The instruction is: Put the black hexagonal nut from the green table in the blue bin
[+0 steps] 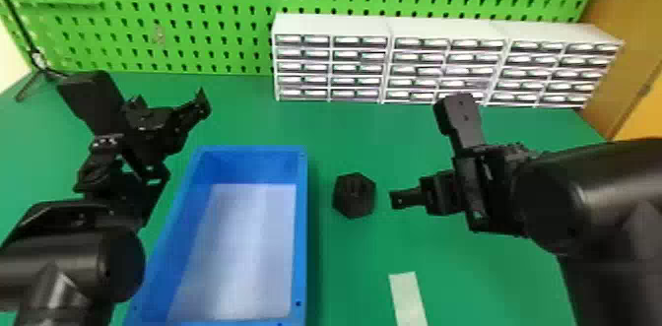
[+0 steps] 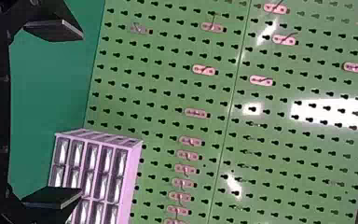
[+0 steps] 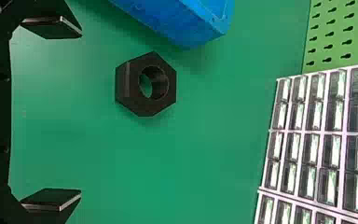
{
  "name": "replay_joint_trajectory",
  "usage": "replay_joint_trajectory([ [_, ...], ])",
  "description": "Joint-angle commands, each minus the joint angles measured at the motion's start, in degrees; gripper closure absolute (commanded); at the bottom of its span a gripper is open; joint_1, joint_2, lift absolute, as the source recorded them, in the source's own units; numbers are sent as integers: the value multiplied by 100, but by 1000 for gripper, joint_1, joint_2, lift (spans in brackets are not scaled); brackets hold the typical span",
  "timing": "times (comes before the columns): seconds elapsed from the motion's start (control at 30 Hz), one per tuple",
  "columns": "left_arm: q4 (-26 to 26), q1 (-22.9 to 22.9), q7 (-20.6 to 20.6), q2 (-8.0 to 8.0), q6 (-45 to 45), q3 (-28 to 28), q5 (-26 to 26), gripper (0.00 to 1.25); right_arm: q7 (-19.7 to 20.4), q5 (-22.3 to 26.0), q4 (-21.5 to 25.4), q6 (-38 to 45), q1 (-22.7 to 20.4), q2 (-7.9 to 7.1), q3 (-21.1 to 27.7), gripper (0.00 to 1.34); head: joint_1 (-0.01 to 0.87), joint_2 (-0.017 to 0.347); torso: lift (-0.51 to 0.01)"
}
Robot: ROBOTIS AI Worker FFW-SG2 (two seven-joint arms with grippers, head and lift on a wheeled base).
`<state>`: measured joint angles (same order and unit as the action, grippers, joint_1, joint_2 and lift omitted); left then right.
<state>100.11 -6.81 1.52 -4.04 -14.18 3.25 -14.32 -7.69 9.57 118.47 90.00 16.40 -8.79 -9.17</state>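
The black hexagonal nut [image 1: 354, 195] lies flat on the green table [image 1: 354, 261], just right of the blue bin [image 1: 302, 231]. My right gripper [image 1: 438, 197] is right of the nut, apart from it. In the right wrist view, the nut [image 3: 135, 93] lies beyond the fingertips of the open gripper [image 3: 80, 113], its hole facing up; a part of the bin [image 3: 186, 28] is beside it. Over the table at the bin's far left corner is my left gripper [image 1: 157, 123]. Seen from its own wrist, that gripper [image 2: 81, 113] stands open with nothing between its fingers.
A white drawer cabinet [image 1: 330, 66] stands along the back of the table, before the green pegboard [image 1: 197, 15]. A pale strip [image 1: 408, 298] lies on the table nearer the front, right of the bin. A thin black stand [image 1: 37, 61] is at the back left.
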Motion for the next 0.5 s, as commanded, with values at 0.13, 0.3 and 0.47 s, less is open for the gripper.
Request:
replay_joint_trajectory([
  [0.13,0,-5,-2,0,2,0,0,110,4,-8,-8,8,12,0,-15,99,692,8,-97],
  [0.3,0,-13,-2,0,-6,0,0,110,-5,-8,-8,8,30,0,-24,99,692,8,-97],
  [0.47,0,-5,7,0,2,-9,0,110,4,-8,-8,8,39,0,-33,99,692,8,-97],
])
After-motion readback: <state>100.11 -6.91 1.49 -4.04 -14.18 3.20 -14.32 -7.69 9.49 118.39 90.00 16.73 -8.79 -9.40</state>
